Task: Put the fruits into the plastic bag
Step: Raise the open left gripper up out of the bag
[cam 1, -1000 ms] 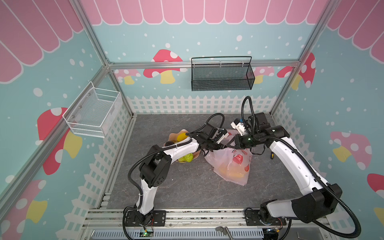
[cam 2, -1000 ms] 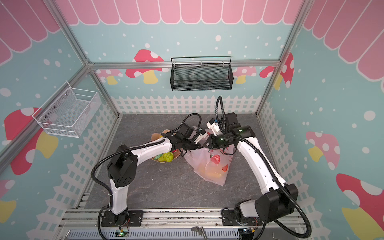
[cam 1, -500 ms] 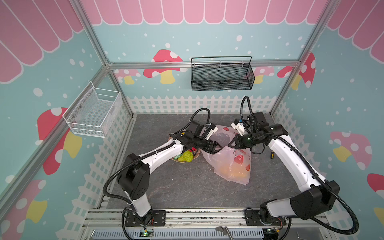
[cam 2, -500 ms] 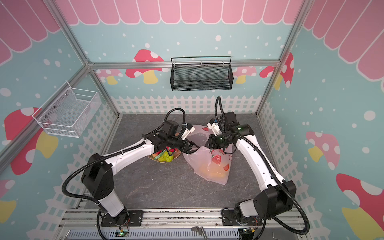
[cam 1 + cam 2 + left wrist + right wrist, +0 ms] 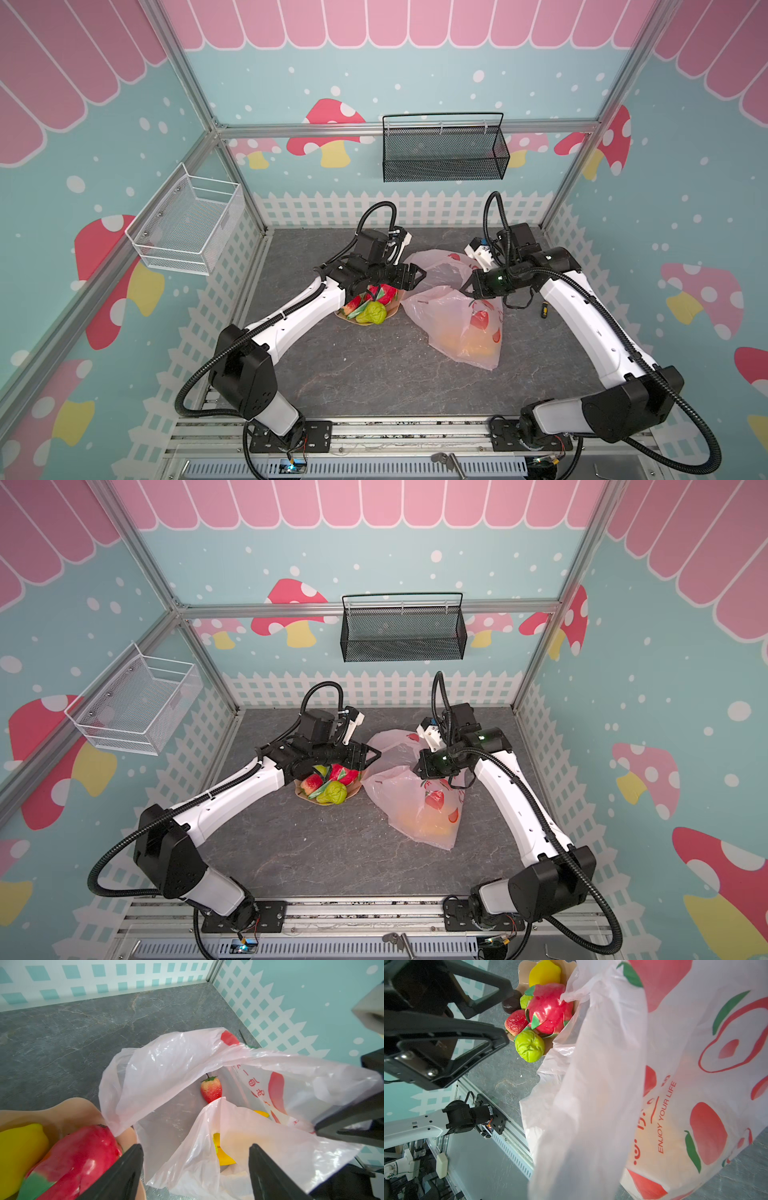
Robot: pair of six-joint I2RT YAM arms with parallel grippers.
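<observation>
Right gripper clamped the plastic bag rim, left gripper gaped empty; slack film could've folded over the mouth.

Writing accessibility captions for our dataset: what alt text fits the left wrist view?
The open left gripper faces the gaping mouth of a pale pink plastic bag, with a strawberry and a yellow fruit inside. Beside the bag, a tan dish holds a red dragon fruit.
</observation>
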